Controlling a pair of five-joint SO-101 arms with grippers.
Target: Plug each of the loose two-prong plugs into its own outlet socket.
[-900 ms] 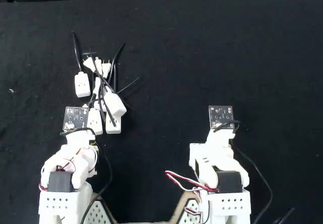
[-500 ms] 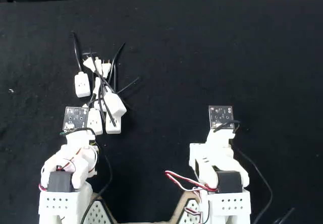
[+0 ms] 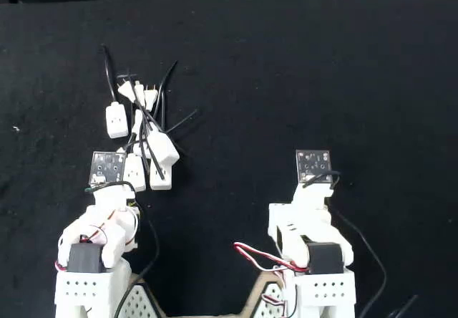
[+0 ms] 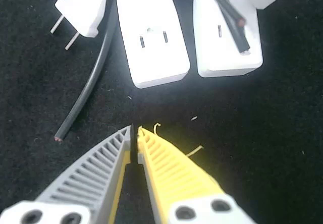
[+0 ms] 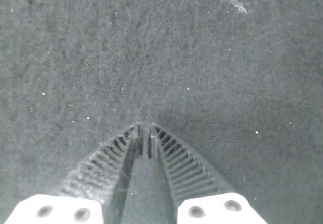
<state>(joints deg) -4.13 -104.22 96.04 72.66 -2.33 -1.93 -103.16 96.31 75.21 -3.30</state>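
Nothing stirs since the earlier frames. Left gripper point(image 4: 133, 133) and right gripper point(image 5: 144, 130) both sit pinched together, empty. At ten o'clock on the table point(image 3: 322, 67), a loose plug point(image 4: 83, 9) lies just beside an outlet socket point(image 4: 151, 40), unjoined. All the plugging looks undone.

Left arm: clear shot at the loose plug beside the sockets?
Probably yes: the left hand, shut, sits near the plug with bare cloth between; only a black cable lies close by. It must open first.
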